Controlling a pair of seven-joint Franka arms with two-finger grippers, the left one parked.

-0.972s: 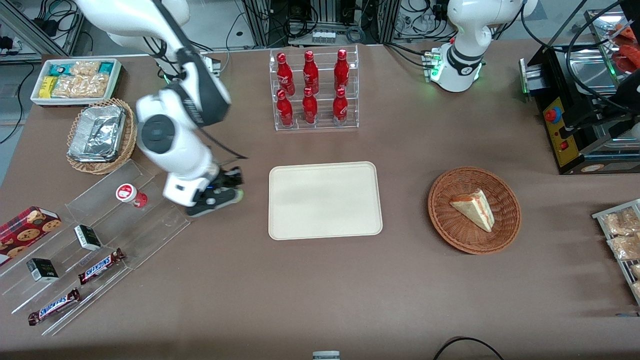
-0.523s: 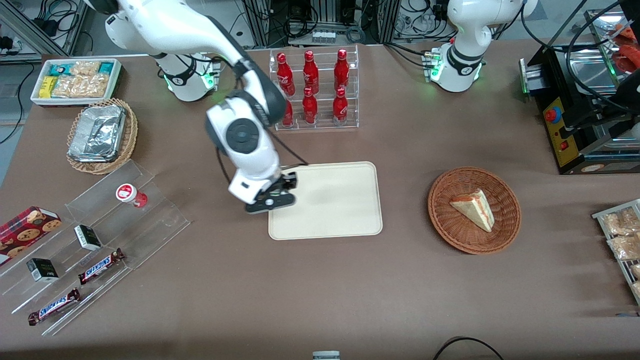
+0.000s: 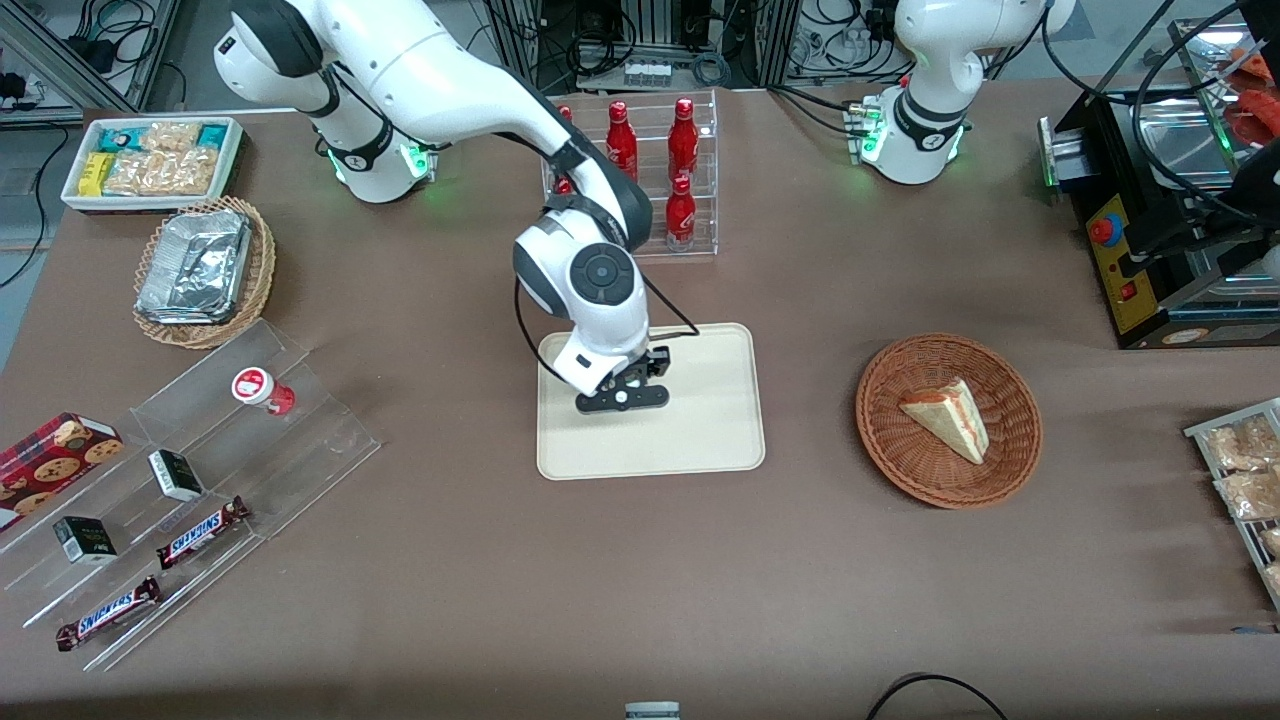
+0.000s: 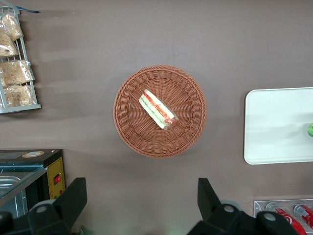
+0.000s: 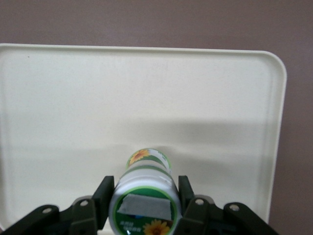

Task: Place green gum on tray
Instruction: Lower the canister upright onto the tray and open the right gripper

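Observation:
My right gripper (image 3: 622, 399) hangs over the cream-beige tray (image 3: 705, 425), above the part of it nearer the working arm's end. In the right wrist view the gripper (image 5: 145, 195) is shut on the green gum (image 5: 145, 201), a white bottle with a green-and-white lid. One black finger (image 5: 103, 196) presses each side of it below the lid. The tray (image 5: 73, 98) fills the view under the bottle. I cannot tell whether the bottle's base touches it. In the front view the gripper hides the bottle. The left wrist view shows a green speck of the gum (image 4: 310, 129) over the tray (image 4: 279, 122).
A similar red-lidded bottle (image 3: 262, 390) stands on the clear acrylic stand (image 3: 200, 480) with candy bars, toward the working arm's end. A rack of red bottles (image 3: 680, 190) stands farther from the front camera than the tray. A wicker basket (image 3: 890, 440) with a sandwich lies toward the parked arm's end.
My right gripper has moved sideways from beside the acrylic stand to over the tray, carrying the green gum with it.

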